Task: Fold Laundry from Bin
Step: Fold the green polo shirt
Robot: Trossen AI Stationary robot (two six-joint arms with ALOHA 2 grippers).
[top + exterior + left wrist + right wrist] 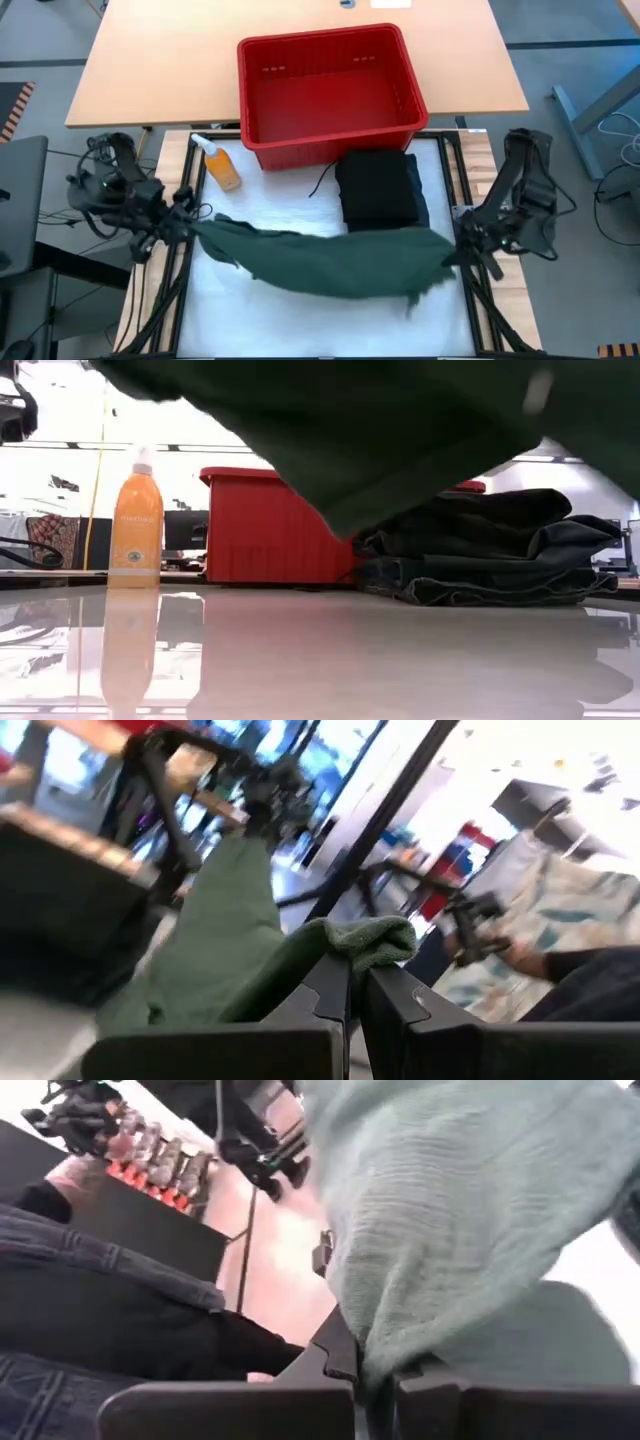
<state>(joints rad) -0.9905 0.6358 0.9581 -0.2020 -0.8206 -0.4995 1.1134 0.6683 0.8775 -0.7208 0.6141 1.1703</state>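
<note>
— Green shirt [330,262]?
— Stretched between both arms across the front half of the worktop [300,320], sagging in the middle. In the low view, hanging clear above the surface.

— Left gripper [188,224]?
— At the worktop's left edge, clamped tight on one end of the shirt. Seen from the left wrist: fingers [310,1005] pressed together with a green fold pinched between them.

— Right gripper [462,252]?
— At the right edge, likewise closed on the shirt's other end. Confirmed from the right wrist: cloth gathered into the narrow slot between the fingers [325,1355].

— Remaining laundry?
— Folded dark stack [380,188] lying right of centre, just in front of the red bin [330,92]. Jeans at the bottom, black pieces on top, judged from the low view. Front edge of the stack covered by the shirt from above.

— Bin position?
— At the back edge of the worktop, reaching onto the wooden table [150,70] behind. Nothing visible inside from overhead.

— Other items?
— Orange bottle [220,165] at the back left corner, beside the bin; lying flat or standing upright, not clear from the overhead view, upright in the low view.
</note>
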